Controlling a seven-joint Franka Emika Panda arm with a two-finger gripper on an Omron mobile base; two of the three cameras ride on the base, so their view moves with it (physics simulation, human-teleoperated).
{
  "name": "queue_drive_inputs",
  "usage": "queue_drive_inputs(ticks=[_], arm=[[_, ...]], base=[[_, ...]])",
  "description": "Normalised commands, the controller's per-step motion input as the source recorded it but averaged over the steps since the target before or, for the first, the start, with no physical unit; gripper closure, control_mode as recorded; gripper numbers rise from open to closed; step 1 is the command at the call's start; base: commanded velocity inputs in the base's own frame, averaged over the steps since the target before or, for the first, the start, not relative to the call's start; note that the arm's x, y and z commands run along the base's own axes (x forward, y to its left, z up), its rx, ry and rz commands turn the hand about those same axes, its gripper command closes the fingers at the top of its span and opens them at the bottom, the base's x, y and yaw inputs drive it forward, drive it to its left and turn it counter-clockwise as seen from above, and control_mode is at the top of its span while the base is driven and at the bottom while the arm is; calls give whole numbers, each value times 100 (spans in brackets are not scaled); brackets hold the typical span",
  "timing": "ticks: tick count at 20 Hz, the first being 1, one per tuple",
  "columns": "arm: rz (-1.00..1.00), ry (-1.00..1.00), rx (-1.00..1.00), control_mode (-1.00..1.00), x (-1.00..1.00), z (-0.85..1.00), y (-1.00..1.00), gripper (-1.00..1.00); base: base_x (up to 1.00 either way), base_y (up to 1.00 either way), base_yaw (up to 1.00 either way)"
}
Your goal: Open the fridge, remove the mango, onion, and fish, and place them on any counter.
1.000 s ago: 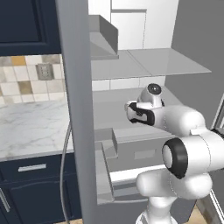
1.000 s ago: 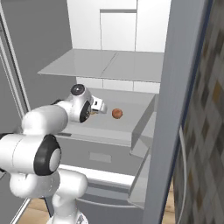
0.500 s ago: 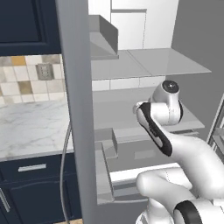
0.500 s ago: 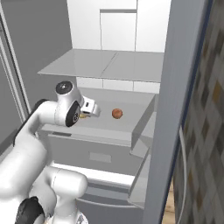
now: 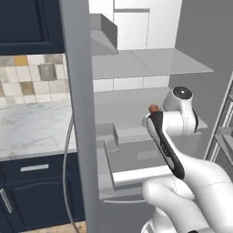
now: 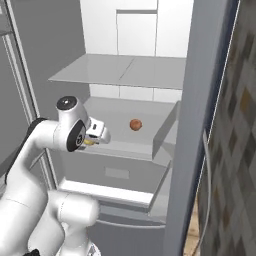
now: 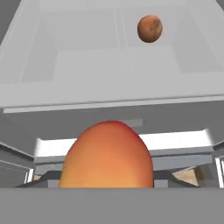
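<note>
The fridge stands open, its white inside and grey shelves showing. In front of the middle shelf my gripper is shut on the mango, an orange-red fruit that sits between both fingertips in the hand view; a yellow sliver of the mango shows under the hand. The onion, a small brown-red ball, lies further back on that shelf and peeks past my wrist as the onion. The fish is out of view.
The fridge's left door edge rises close on the left, the right door on the right. Beyond the left door lie a marble worktop and navy cabinets. A drawer front sits under the shelf.
The hand has drawn back out of the fridge toward the base and a little lower, carrying the mango. The onion has stayed where it was.
</note>
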Motion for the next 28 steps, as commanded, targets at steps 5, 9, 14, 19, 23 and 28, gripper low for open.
queue_drive_inputs(ticks=[5, 9, 14, 19, 23, 28], arm=[[0, 0, 0, 100, 0, 0, 0, 100], [0, 0, 0, 100, 0, 0, 0, 100], [0, 0, 0, 100, 0, 0, 0, 100], [0, 0, 0, 100, 0, 0, 0, 100], [0, 0, 0, 100, 0, 0, 0, 100], [0, 0, 0, 100, 0, 0, 0, 100]], base=[[-100, -14, 2], [-100, -3, 23], [-90, 9, 70], [-83, 12, 75], [-81, 29, 73], [-60, 65, 74]])
